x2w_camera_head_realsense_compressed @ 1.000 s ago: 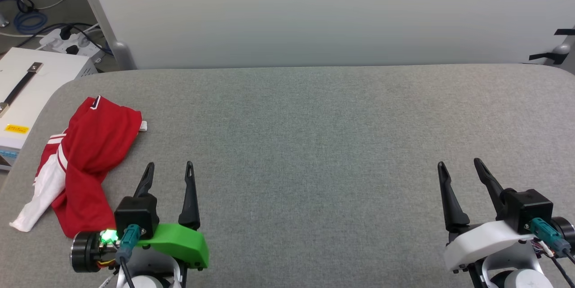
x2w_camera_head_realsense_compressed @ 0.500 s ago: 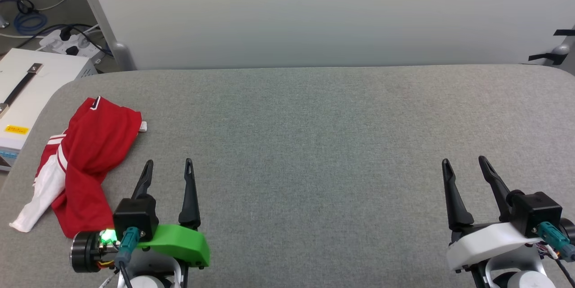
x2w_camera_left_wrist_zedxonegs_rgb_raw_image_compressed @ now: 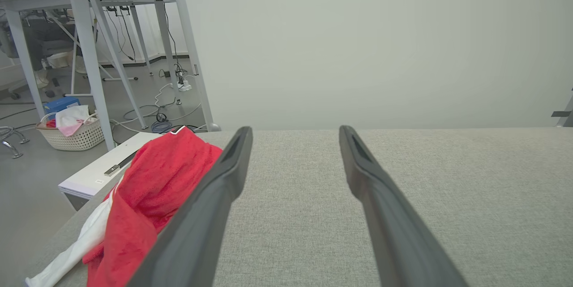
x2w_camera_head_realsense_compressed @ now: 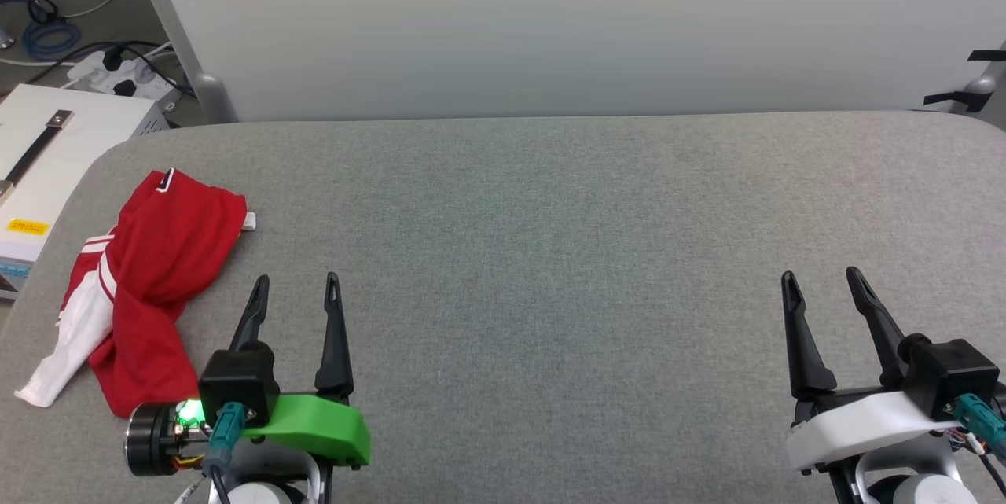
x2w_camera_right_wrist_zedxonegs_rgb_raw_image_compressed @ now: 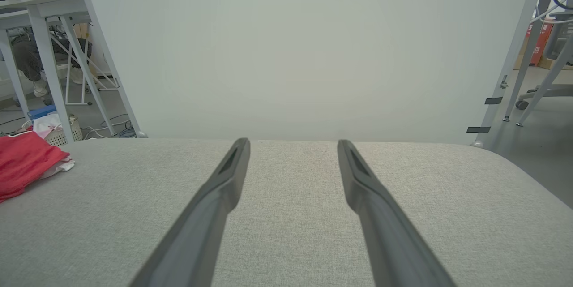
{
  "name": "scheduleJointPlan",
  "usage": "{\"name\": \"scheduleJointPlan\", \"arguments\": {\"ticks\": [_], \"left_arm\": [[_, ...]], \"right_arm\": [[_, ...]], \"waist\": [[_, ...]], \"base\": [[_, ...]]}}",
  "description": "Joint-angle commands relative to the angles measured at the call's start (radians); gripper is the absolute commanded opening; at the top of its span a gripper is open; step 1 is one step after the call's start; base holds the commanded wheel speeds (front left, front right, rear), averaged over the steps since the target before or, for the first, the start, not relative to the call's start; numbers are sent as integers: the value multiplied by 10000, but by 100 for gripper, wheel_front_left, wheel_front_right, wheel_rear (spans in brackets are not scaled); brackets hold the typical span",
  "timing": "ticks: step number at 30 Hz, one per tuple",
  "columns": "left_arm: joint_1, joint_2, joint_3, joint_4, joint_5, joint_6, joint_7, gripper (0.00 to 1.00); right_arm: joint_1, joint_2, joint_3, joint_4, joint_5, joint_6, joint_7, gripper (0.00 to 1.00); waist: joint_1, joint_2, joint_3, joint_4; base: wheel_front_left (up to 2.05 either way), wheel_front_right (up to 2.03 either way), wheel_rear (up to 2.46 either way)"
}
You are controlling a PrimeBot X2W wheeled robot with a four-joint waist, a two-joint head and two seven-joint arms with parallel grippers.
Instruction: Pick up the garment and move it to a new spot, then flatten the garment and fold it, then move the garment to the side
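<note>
Tabletop (x2w_camera_head_realsense_compressed: 550,252) holds garment (x2w_camera_head_realsense_compressed: 157,276) just left of left tool (x2w_camera_head_realsense_compressed: 297,279).

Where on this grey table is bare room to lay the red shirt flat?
The middle of the table, between the left gripper and the right gripper, back to the far edge, is bare. The left end is crowded: the crumpled garment lies there, close beside the left gripper.
</note>
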Motion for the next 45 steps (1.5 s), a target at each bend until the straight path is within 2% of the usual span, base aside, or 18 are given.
{"name": "scheduleJointPlan", "arguments": {"ticks": [1, 45], "left_arm": [[155, -23, -22, -61, -83, 60, -112, 100], [406, -39, -394, -39, -384, 355, -1021, 100]], "right_arm": [[93, -16, -4, -103, 146, 3, -113, 100], [432, -29, -28, -410, 486, 5, -1009, 100]], "waist": [[-1, 0, -12, -4], [-1, 0, 52, -73]], "base": [[0, 0, 0], [0, 0, 0]]}}
